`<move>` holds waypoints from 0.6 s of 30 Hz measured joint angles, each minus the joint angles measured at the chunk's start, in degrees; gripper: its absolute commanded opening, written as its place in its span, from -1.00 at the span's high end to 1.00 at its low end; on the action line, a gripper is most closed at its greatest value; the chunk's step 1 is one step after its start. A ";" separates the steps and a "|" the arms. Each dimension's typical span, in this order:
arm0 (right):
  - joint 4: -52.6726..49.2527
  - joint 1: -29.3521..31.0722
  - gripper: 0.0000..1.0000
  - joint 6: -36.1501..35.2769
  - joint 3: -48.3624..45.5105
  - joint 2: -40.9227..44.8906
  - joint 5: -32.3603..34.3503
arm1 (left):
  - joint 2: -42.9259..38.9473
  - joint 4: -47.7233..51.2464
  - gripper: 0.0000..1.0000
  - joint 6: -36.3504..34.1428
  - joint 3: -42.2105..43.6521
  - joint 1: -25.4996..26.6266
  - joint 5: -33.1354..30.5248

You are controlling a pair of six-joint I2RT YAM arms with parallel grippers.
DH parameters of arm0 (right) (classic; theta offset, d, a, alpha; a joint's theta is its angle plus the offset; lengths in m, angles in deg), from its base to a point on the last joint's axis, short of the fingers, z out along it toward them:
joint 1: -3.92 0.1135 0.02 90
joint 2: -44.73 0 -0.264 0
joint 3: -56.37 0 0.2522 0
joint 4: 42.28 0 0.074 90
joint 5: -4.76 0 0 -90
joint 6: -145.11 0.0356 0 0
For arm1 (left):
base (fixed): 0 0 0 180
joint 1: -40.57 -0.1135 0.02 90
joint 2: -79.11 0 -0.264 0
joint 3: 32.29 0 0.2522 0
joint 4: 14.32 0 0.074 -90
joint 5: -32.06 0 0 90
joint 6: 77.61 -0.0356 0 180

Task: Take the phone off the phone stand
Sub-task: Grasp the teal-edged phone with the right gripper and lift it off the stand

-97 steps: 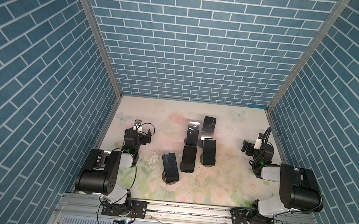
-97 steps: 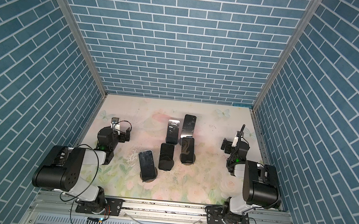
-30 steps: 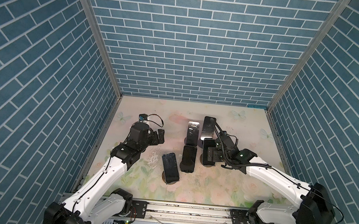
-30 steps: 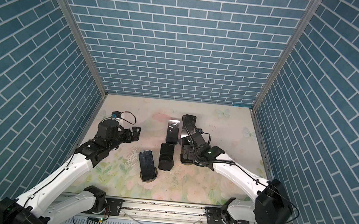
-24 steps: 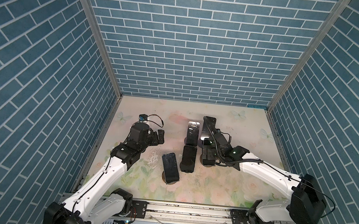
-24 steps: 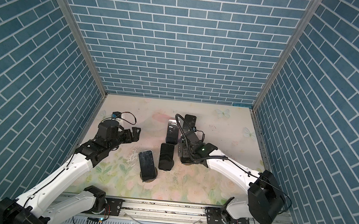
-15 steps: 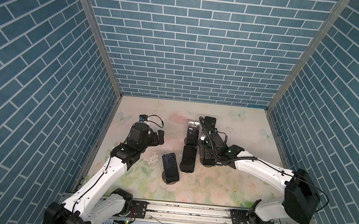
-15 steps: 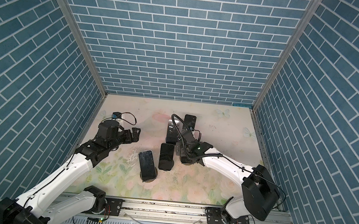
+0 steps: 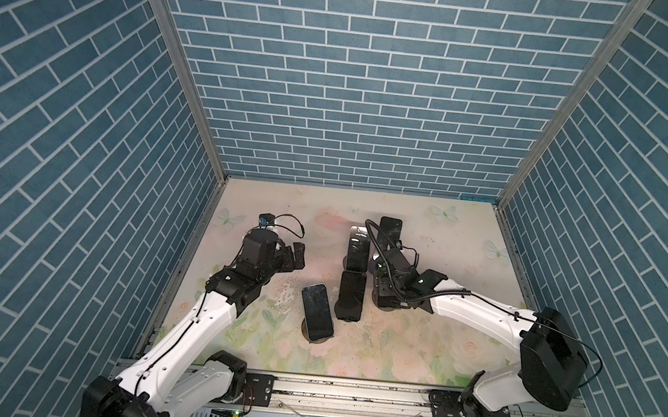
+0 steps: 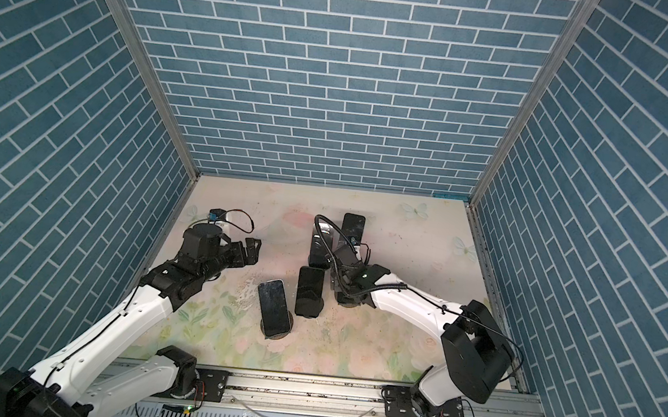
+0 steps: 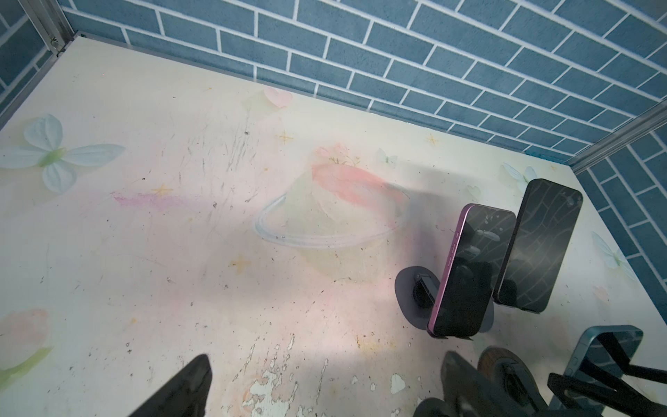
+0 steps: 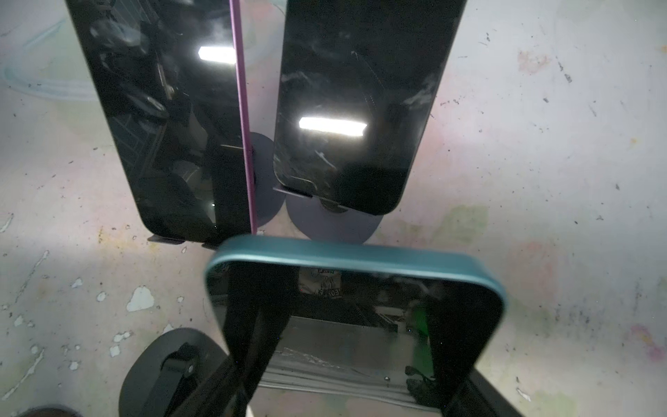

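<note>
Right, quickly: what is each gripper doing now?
Left gripper: open, holding nothing.
Right gripper: astride the teal phone; whether it grips cannot be told.

Blue brick walls (image 9: 356, 94) enclose a floral tabletop (image 9: 394, 349).

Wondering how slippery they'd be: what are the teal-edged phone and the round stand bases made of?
Teal-edged phone: likely matte metal frame, soft sheen; glossy glass face, mirror reflections. Stand bases: dark matte discs, no glare; metal or plastic, can't tell.
</note>
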 measured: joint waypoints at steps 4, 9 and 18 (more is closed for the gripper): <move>-0.26 0.02 -0.12 -0.02 0.22 -0.02 -0.02 | 0.00 0.02 -0.99 -0.11 0.00 0.00 -0.15; -0.33 0.04 -0.04 -0.02 0.31 0.07 -0.02 | 0.00 0.04 -0.99 -0.35 0.00 0.00 -0.46; -0.28 0.04 0.11 -0.13 0.33 6.71 1.77 | 0.00 0.11 -0.99 -0.63 0.11 0.00 -0.81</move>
